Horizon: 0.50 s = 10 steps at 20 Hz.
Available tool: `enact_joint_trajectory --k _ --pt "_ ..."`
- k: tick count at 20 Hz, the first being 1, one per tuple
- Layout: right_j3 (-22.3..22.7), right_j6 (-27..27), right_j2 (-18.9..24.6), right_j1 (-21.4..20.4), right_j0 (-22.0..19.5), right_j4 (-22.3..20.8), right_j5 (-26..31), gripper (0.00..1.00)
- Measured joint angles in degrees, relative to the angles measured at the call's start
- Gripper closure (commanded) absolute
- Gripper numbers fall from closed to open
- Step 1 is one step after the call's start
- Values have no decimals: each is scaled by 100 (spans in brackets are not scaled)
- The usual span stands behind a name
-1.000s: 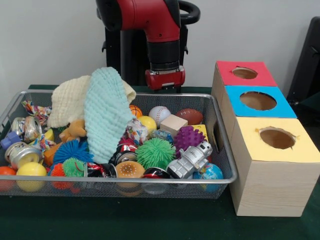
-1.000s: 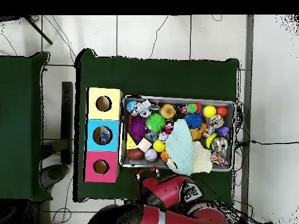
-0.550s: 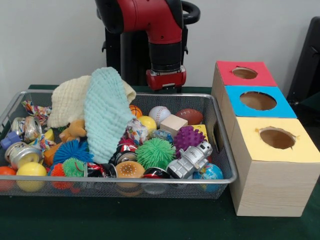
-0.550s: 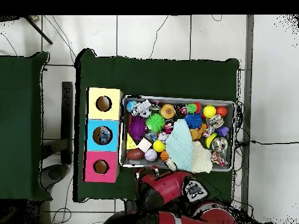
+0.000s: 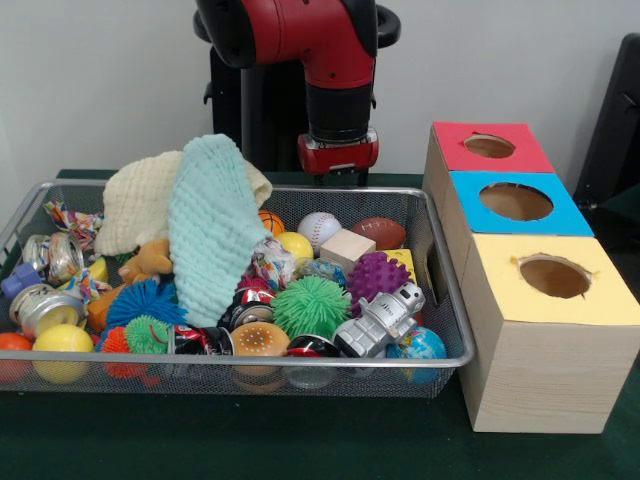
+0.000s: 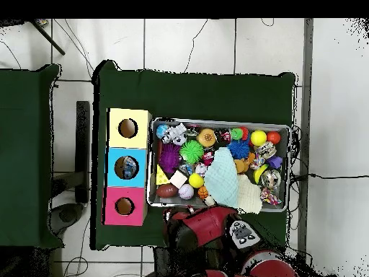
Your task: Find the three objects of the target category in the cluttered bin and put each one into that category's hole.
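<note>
Front view: tool [image 5: 338,178] behind bin [image 5: 445,300], above baseball [image 5: 319,229].

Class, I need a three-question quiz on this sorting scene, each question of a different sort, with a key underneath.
1. True or false: the mint green cloth lies draped over other things in the wire bin.
2. Multiple choice: which box stands nearest the camera in the front view? A) red box B) blue box C) yellow box
3. Fill the gap: the silver toy robot lies beside the ____ spiky ball.

Key: 1 true; 2 C; 3 green.
</note>
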Motion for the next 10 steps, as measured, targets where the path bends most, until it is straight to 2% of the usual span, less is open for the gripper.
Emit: enact_joint_trajectory --k 10 --pt "0 0 388 -166 -330 289 838 0"
